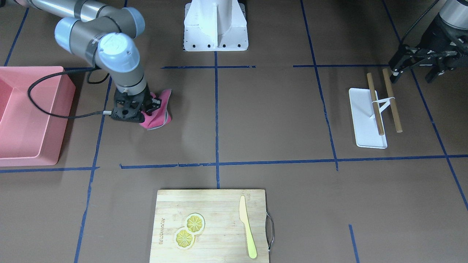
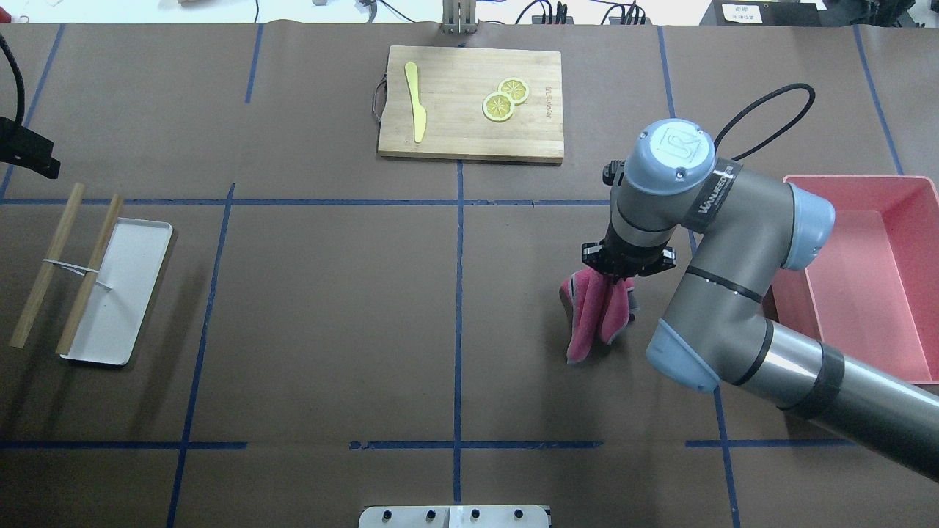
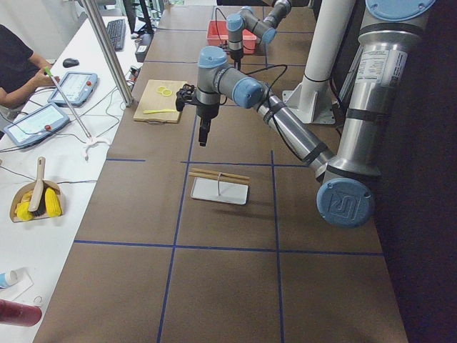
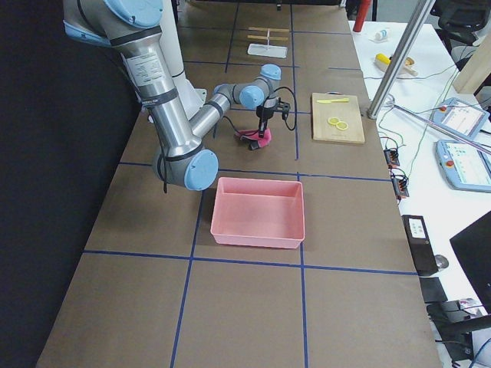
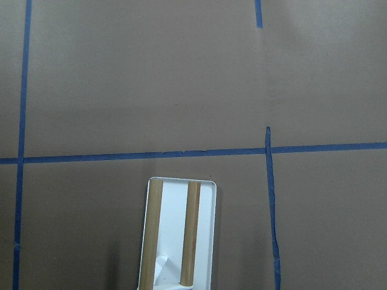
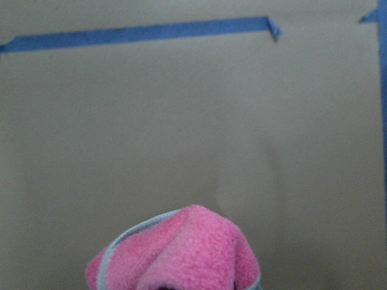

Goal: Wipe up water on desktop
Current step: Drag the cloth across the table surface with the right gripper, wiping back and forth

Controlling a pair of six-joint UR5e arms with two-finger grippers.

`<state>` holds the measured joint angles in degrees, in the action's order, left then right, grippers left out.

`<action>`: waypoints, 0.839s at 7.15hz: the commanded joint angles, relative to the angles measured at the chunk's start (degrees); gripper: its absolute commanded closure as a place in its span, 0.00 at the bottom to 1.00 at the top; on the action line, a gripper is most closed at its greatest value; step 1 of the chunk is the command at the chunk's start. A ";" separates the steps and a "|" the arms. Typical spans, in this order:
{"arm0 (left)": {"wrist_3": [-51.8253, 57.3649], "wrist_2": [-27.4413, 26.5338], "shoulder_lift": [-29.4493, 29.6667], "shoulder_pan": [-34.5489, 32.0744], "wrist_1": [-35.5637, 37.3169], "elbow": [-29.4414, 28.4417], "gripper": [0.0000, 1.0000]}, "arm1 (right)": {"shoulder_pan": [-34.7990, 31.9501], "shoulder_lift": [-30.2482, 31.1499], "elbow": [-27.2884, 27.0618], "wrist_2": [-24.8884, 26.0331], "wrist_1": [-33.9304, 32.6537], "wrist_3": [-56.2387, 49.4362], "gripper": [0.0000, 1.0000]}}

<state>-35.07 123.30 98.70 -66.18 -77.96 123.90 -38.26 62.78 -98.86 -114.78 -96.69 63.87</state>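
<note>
Desktop (image 2: 330,330): dark-brown, matte, ruled into rectangles by blue tape, spanning the whole work area under both arms.

Cloth (image 2: 598,315): pink, bunched into vertical folds. It sat right of the centre tape line in the overhead view, between the board and the robot's edge of the desktop and near the bin. Its upper end was in the right gripper. Its lower folds appeared to rest on the desktop, though contact could not be confirmed.

Right gripper (image 2: 615,280): pointed straight down, jaws pinching the top of the cloth. Its wrist view showed pink fabric at the bottom edge with brown surface and tape beyond.

Left gripper (image 1: 412,78): raised above the desktop, over the sticks, holding nothing. Its jaws were spread, as seen in the front-facing view.

Tray (image 2: 136,271): white, rectangular, lying flat at the robot's left end of the desktop.

Sticks (image 2: 91,271): two, pale wood, in parallel. Both were held up above the tray by a white support.

Board (image 2: 455,136): pale bamboo with a wire handle, at the far edge, on the centre line.

Knife (image 2: 416,103): yellow, flat on the board.

Lemon slices (image 2: 499,108): two, overlapping, on the board, apart from the knife.

Bin (image 2: 866,293): pink, open-topped, at the robot's right end.

Base (image 1: 215,29): white, on the centre line.
</note>
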 commanded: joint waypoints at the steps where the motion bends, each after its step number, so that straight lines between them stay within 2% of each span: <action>1: 0.00 0.01 0.00 0.08 0.00 -0.06 0.00 | -6.88 -0.20 5.32 -0.10 0.01 -6.98 1.00; 4: 0.00 0.01 0.00 -0.01 0.00 -0.41 0.00 | -9.90 -0.72 7.37 -1.59 0.01 -11.23 1.00; 6: 0.00 -0.17 0.00 -0.01 0.00 -0.59 0.00 | -6.23 -1.34 6.67 -4.22 0.10 -9.40 1.00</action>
<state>-35.07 123.23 98.70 -66.18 -77.96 123.45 -46.51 61.72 -91.73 -117.86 -96.66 53.36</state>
